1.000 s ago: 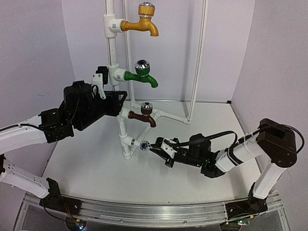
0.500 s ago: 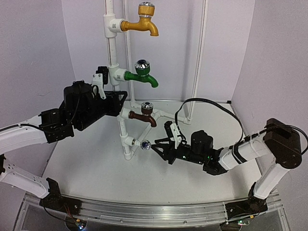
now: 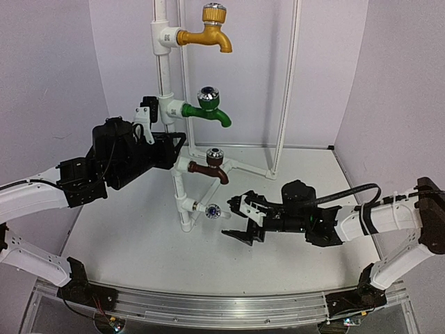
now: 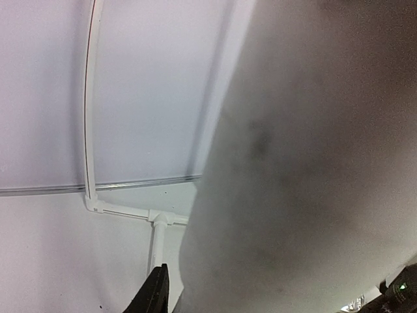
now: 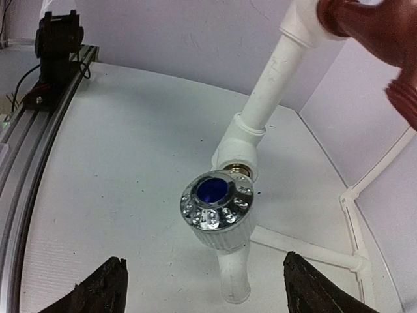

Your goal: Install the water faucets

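Your right gripper (image 3: 235,219) gapes just right of the white faucet (image 3: 212,209), left gripper (image 3: 174,146) clamps the pipe (image 3: 163,76): close off-centre and you may skew its thread.

Right fingers (image 3: 241,237) opened, apparently releasing white faucet (image 3: 212,209).

Blurred pale grey mass (image 4: 306,156) is swamping the left wrist view, twelve to six o'clock; dark brown plastic faucet (image 5: 368,26) is running off-frame at two o'clock in the right wrist view.
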